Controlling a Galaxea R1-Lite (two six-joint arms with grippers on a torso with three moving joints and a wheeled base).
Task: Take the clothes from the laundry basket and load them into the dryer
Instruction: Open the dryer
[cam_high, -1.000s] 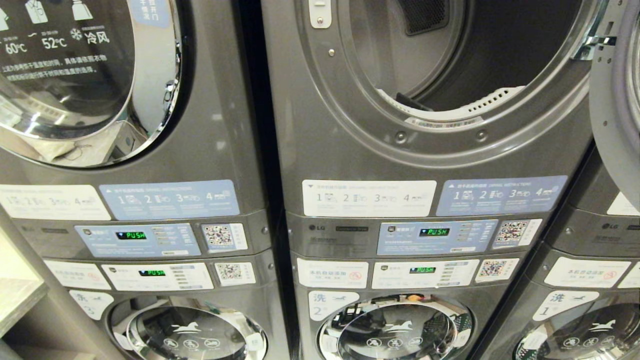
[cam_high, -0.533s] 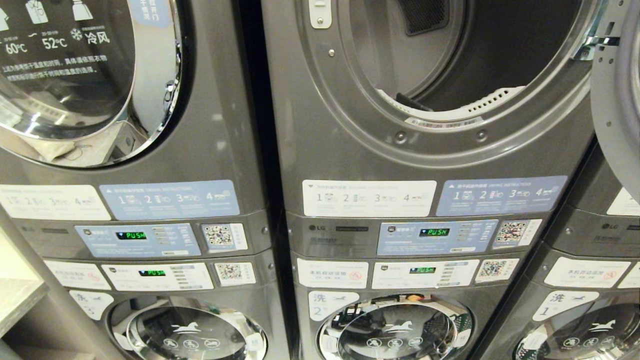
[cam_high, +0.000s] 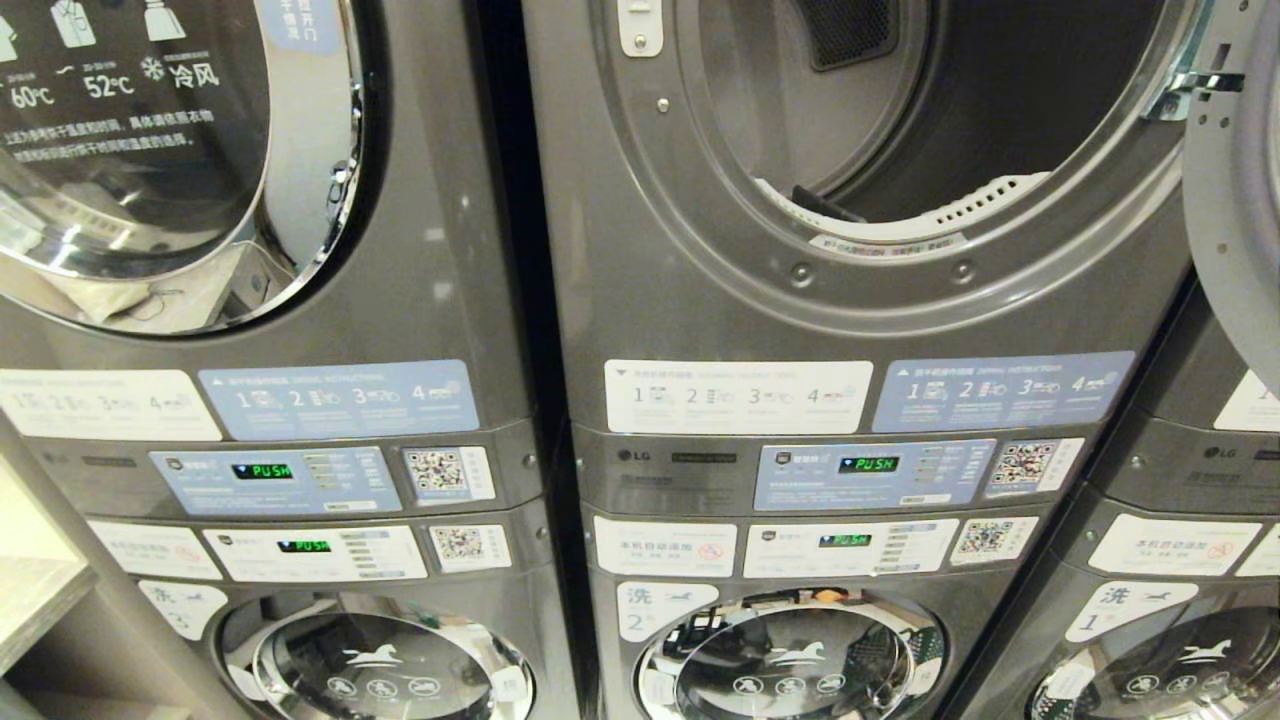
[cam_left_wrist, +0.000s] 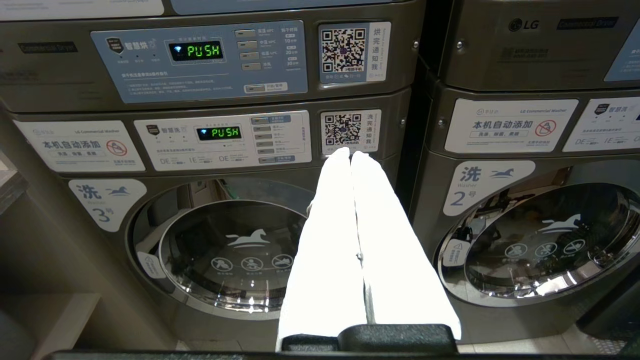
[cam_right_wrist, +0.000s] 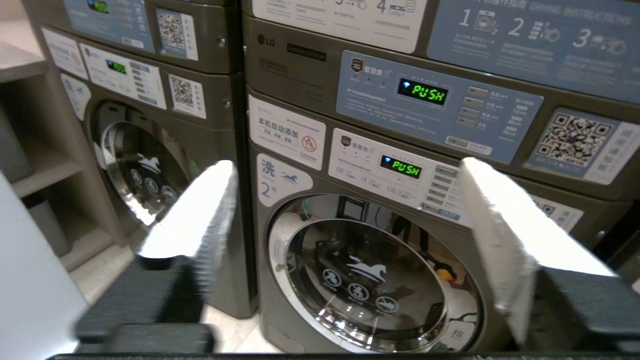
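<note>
The middle dryer stands open, its dark drum empty where it shows. Its grey door hangs swung out at the right edge of the head view. The clothes and the laundry basket are out of view. Neither arm shows in the head view. My left gripper is shut, its white fingers pressed together, low down in front of the washer marked 3. My right gripper is open, with nothing between its white fingers, and faces the washer marked 2.
A closed dryer with a glass door stands to the left of the open one. Control panels with green PUSH displays sit between the dryers and the washers below. A shelf edge juts in at the lower left.
The open dryer door at the right edge has shifted slightly to the right. Nothing else in the head view differs.
</note>
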